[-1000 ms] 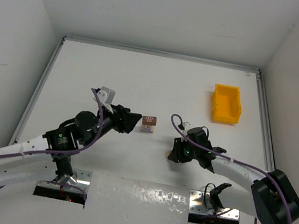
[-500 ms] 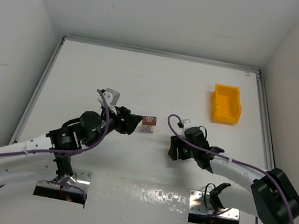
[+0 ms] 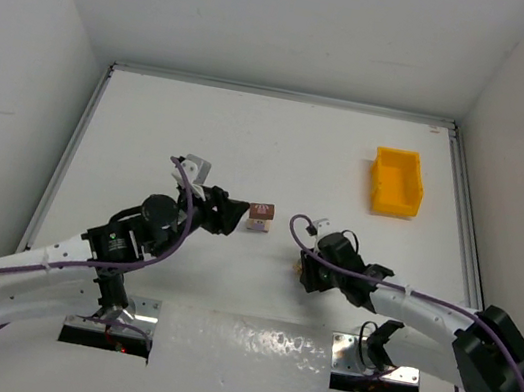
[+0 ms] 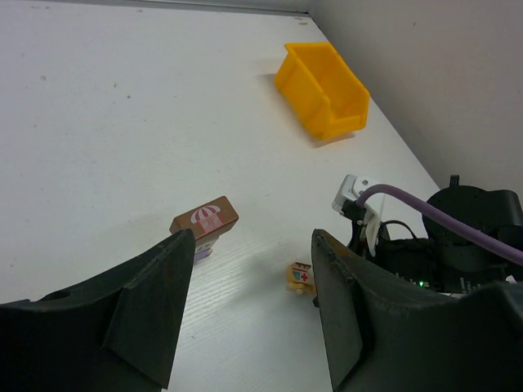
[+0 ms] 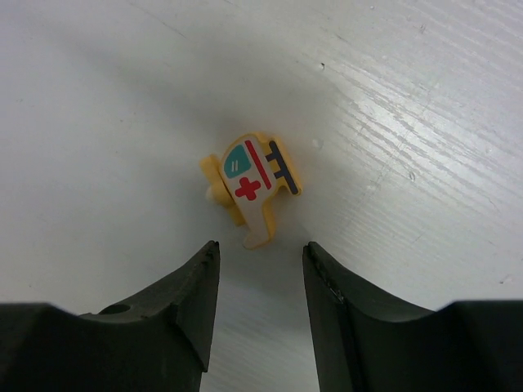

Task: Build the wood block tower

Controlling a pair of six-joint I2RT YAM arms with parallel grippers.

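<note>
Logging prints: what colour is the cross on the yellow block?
Red; the yellow block shows best in right wrist view.

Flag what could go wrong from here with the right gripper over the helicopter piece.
The helicopter piece is tiny, irregular and lies askew ahead of the open right gripper; closing might catch only its tail and flick it away. The open left gripper is held high, well clear of the small block stack.

white table (image 3: 251,143), plain white walls (image 3: 273,15) on three sides
</note>
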